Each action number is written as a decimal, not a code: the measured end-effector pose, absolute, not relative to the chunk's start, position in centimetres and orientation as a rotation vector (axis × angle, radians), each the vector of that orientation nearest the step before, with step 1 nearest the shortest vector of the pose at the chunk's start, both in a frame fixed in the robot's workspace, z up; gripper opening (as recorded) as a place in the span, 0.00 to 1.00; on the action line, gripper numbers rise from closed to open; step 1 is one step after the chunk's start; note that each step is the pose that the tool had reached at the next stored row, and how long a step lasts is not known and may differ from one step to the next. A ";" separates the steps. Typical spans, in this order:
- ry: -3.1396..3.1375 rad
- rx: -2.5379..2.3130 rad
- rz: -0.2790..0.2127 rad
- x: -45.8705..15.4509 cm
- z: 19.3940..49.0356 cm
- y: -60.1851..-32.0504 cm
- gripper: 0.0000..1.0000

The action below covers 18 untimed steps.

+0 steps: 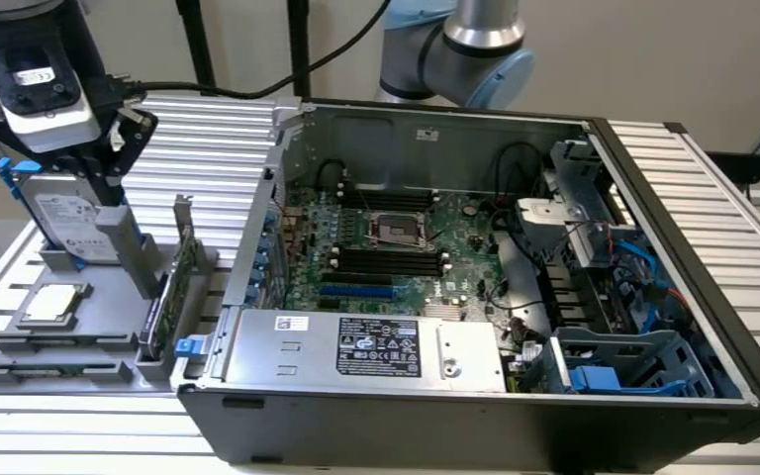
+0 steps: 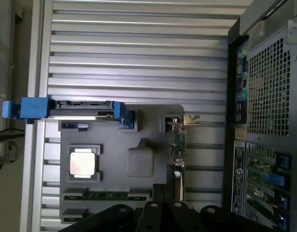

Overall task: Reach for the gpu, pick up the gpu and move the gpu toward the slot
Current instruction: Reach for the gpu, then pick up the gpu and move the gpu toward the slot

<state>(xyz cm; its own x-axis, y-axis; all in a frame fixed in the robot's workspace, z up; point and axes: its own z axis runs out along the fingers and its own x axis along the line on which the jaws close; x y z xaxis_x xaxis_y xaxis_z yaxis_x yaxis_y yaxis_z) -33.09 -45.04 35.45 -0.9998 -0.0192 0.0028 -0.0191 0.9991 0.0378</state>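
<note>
Upright gpu (image 1: 173,277) near the hand (image 1: 110,166)

Premises: a robotics laboratory or test cell for computer assembly. Evidence noted: a bench of ribbed aluminium profile (image 1: 711,198); an industrial robot arm (image 1: 466,49) standing behind the work; a desktop computer case (image 1: 486,430) lying open with its motherboard (image 1: 407,247) exposed; a grey moulded fixture (image 1: 116,317) seating loose components, the gpu (image 1: 169,287) on edge among them. The wall (image 1: 671,49) is plain and undecorated.

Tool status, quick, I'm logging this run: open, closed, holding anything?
Tool: cannot be told whether open or closed; the gpu stands in its tray, not held.
</note>
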 end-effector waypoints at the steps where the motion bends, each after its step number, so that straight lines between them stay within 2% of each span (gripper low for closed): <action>1: -3.138 0.030 -0.059 -32.8 35.4 -45.2 0.11; 11: -3.138 0.030 -0.059 -30.8 34.1 -47.1 0.11; 18: -3.136 0.030 -0.059 -30.2 34.0 -47.2 0.11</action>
